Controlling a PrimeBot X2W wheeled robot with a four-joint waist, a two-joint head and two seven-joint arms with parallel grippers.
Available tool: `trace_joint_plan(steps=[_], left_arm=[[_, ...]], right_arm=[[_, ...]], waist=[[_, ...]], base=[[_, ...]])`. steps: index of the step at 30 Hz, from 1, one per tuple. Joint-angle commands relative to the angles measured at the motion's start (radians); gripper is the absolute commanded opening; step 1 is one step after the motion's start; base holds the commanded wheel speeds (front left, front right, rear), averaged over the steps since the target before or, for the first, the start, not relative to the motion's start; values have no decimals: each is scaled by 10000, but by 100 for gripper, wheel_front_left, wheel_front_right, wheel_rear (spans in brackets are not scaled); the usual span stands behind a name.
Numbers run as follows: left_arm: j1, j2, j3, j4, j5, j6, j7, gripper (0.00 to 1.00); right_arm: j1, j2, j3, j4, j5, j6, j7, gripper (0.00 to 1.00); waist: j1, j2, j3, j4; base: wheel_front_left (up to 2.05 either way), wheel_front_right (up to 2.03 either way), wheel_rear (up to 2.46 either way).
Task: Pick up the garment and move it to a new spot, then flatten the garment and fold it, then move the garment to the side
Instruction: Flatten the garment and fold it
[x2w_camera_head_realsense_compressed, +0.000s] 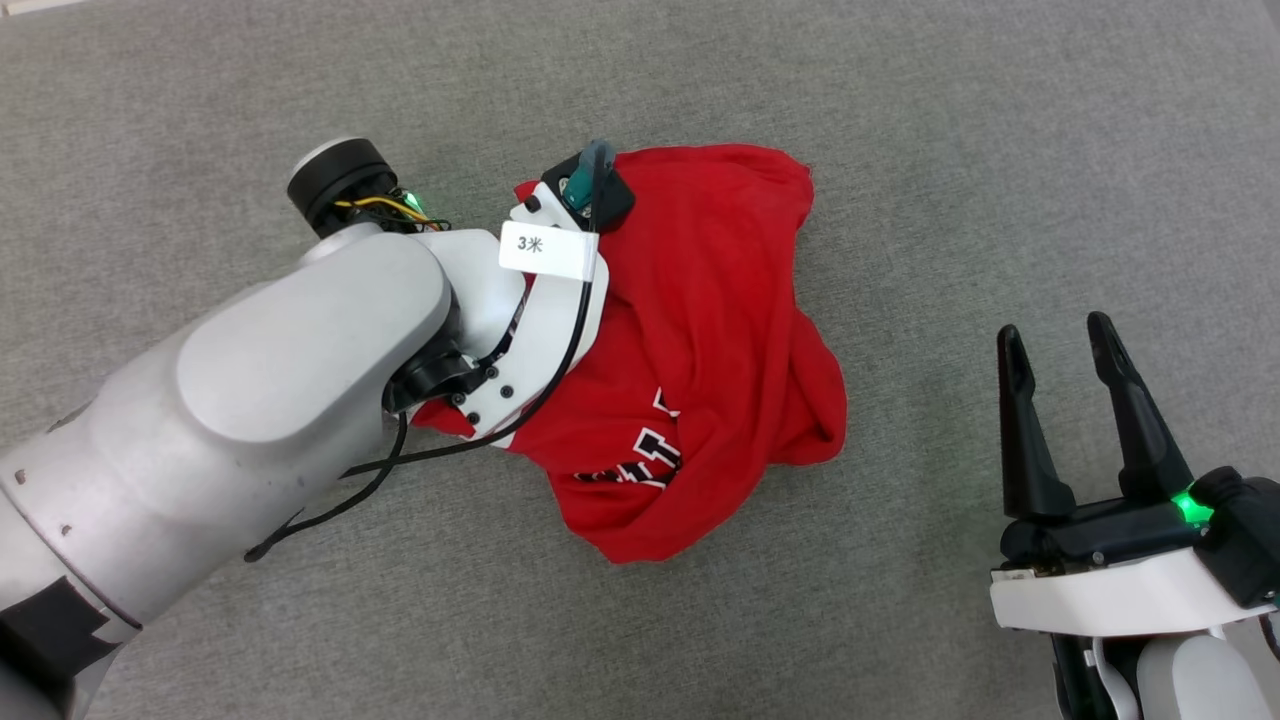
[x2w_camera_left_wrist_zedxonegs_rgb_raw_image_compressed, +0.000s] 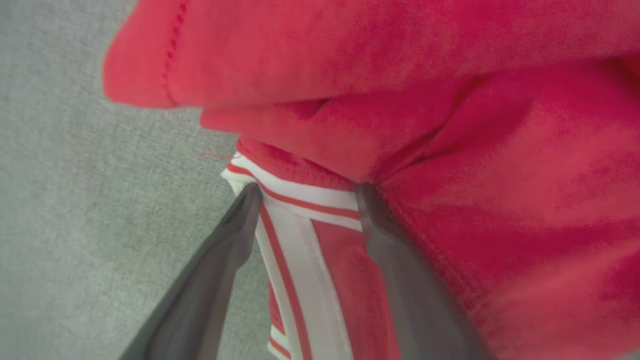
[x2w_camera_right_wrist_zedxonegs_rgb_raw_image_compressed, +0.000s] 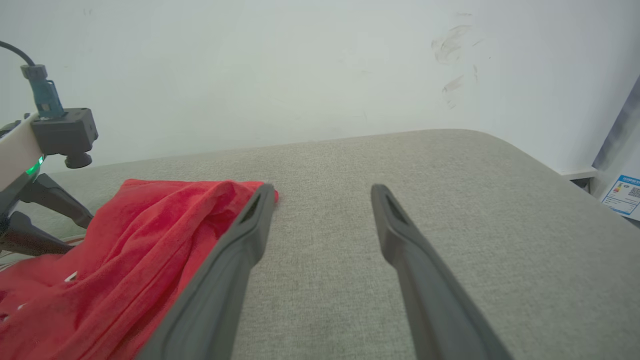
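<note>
Over shirt's (x2w_camera_head_realsense_compressed: 720, 320) left edge: left gripper (x2w_camera_left_wrist_zedxonegs_rgb_raw_image_compressed: 308, 192), fingers spread wide, straddling the striped trim (x2w_camera_left_wrist_zedxonegs_rgb_raw_image_compressed: 295, 240), nothing pinched yet. Middle: shirt itself, a crumpled heap on the grey pad (x2w_camera_head_realsense_compressed: 400, 620), lettering half buried in folds. Right of shirt, well apart from it: right gripper (x2w_camera_head_realsense_compressed: 1055, 330), spread and empty above bare pad. Judged barely begun: first pick-up only being lined up. Left to do: moving, flattening, folding, setting aside.
</note>
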Motion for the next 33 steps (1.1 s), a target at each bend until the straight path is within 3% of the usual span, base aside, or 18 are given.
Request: trace_joint_plan(steps=[1, 2, 9, 20, 28, 33], left_arm=[[859, 70, -481, 187, -20, -80, 16, 12], [720, 58, -456, 136, 67, -78, -193, 0], [-280, 103, -264, -266, 635, -43, -2552, 0], [235, 1178, 40, 10, -92, 15, -6225, 0], [2290, 2552, 299, 144, -904, 941, -7301, 0], [3846, 2985, 135, 292, -1684, 1127, -7199, 0]], right_arm=[[-97, 24, -35, 10, 38, -3, -20, 100], [-107, 24, -25, 17, 22, -3, -20, 100], [171, 24, -110, 76, -178, -3, -20, 100], [732, 21, -221, 102, -478, -3, -20, 100], [977, 22, -227, 111, -516, -3, -20, 100], [1042, 24, -244, 165, -526, -3, -20, 100]], waist=[[0, 0, -22, 46], [0, 0, -51, 81], [0, 0, -650, 640], [0, 0, -1766, 1834], [0, 0, -1998, 2116], [0, 0, -2077, 2154]], base=[[0, 0, 0], [0, 0, 0], [0, 0, 0], [0, 0, 0], [0, 0, 0], [0, 0, 0]])
